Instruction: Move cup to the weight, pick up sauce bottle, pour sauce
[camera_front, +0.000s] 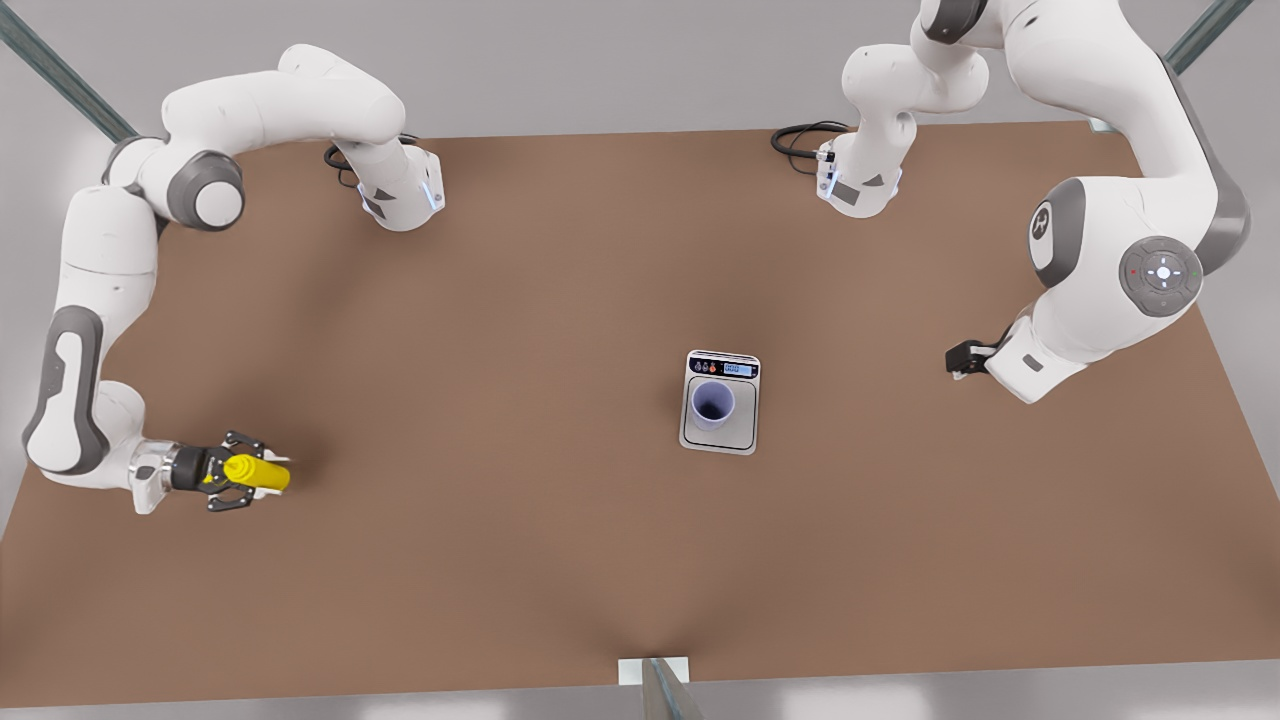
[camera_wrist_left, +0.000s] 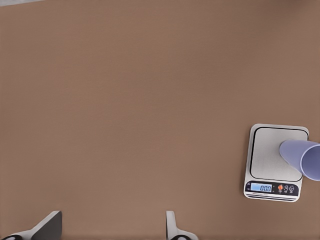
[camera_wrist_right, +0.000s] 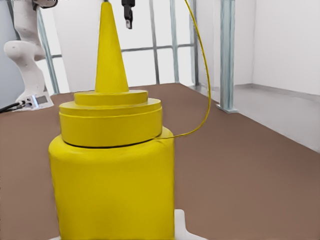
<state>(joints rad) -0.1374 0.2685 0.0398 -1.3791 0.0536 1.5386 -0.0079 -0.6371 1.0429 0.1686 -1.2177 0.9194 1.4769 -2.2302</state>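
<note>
At lower left of the front view, sauce bottle (camera_front: 257, 473) between right gripper (camera_front: 236, 472) fingers, pinched (cup (camera_front: 713, 403) on weight (camera_front: 720, 402)); left gripper (camera_wrist_left: 112, 226) spread, hovering.

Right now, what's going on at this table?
The cup already stands on the weight mid-table. At the front view's left, the right gripper is closed around the sauce bottle, so pouring is yet to come. The left gripper waits open at the front view's right, off to the side of the weight.

Both arms (camera_front: 90, 300) have glossy white shells with grey joint bands; black cables (camera_front: 800, 135) at the bases; one round grey button pad (camera_front: 1160, 272).
</note>
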